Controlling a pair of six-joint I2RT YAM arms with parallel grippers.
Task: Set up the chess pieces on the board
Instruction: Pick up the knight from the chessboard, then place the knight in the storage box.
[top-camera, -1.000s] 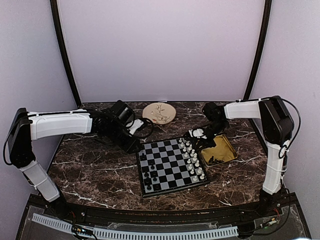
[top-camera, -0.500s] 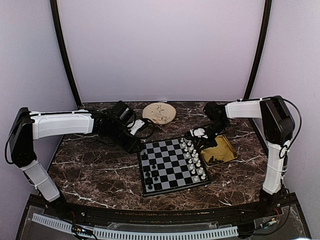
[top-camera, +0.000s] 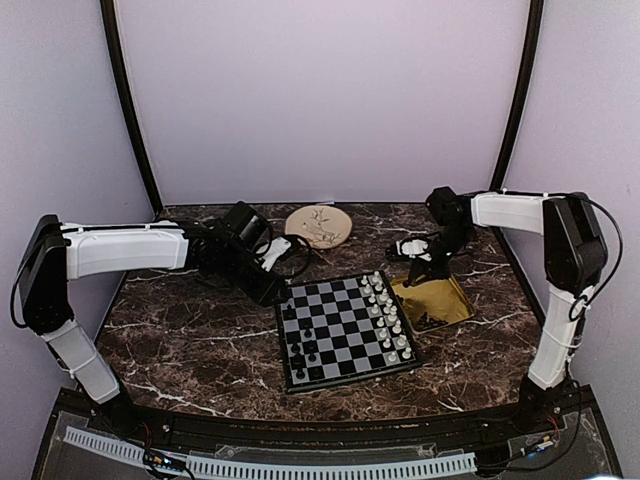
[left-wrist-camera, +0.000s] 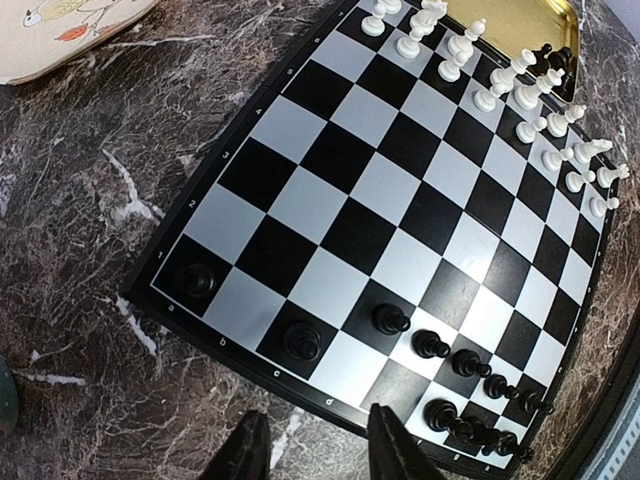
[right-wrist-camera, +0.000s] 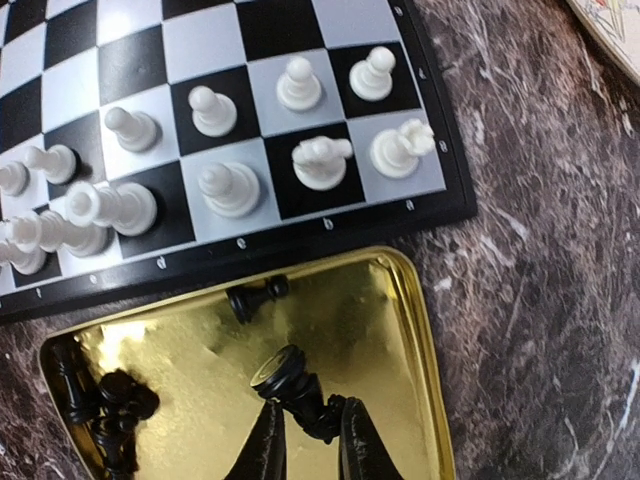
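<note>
Now that our right tool (right-wrist-camera: 305, 430) has swung right off the board (left-wrist-camera: 330, 190), it hangs over the yellow tray (right-wrist-camera: 400, 330), clamped on one black chess piece (right-wrist-camera: 285, 380). We judge placing comes next. Our left tool (left-wrist-camera: 310, 450) waits apart and empty by the board's left edge.

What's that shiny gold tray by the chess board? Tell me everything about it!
The gold tray is a shallow square dish with rounded corners and a raised rim, shiny like polished metal. It lies flat on the dark marble table, right beside the board. A heap of black pieces sits in one corner; a lone piece lies tipped over near the board-side rim. The right gripper holds another black piece over its middle.
</note>
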